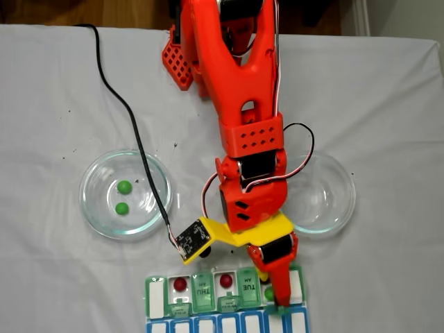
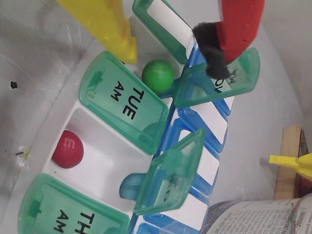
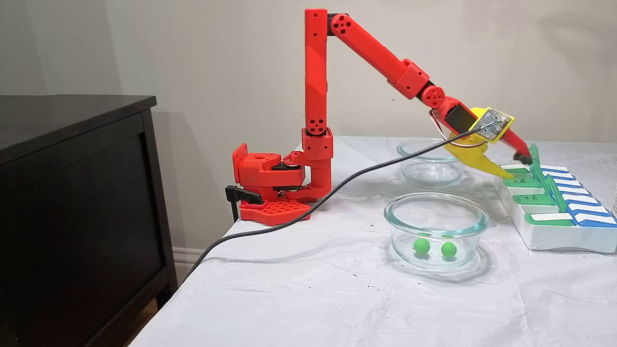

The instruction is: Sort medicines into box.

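Hovering with my fingers (image 2: 168, 41) apart over the box (image 2: 97, 161), a green pill (image 2: 158, 76) resting between them; lifting carelessly, my red finger (image 2: 239, 29) could snag the raised lid (image 2: 219, 80).

You get even, soft indoor light in all views. The white tablecloth (image 1: 62, 277) reads bright but not blown out. The glass dish (image 3: 436, 229) throws a faint shadow beneath itself. In the wrist view, the yellow finger (image 2: 105, 24) is blurred, and the printed label soft.
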Robot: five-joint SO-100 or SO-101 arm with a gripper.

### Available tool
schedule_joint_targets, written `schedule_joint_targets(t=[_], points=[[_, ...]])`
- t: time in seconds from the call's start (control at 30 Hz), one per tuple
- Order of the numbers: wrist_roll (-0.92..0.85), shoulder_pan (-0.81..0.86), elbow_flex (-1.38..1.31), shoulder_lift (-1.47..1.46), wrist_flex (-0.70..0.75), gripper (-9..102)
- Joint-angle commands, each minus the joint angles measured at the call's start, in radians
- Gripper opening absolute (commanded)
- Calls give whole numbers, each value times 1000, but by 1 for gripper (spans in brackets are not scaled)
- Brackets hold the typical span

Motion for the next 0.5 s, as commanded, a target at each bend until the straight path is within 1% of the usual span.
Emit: schedule_joint_targets(t=[0.0, 0.07, 0.13, 0.23, 0.27, 0.33, 0.4, 0.47], points=[[3, 2, -72, 74, 26, 30], [3, 2, -67, 98, 48, 29], [-2, 2, -63, 135, 74, 25], [-3, 9, -61, 213, 146, 15], [-3, 11, -61, 242, 176, 10], [11, 18, -75, 307, 279, 0], [17, 21, -106, 357, 403, 0], [6, 25, -124, 408, 494, 0]])
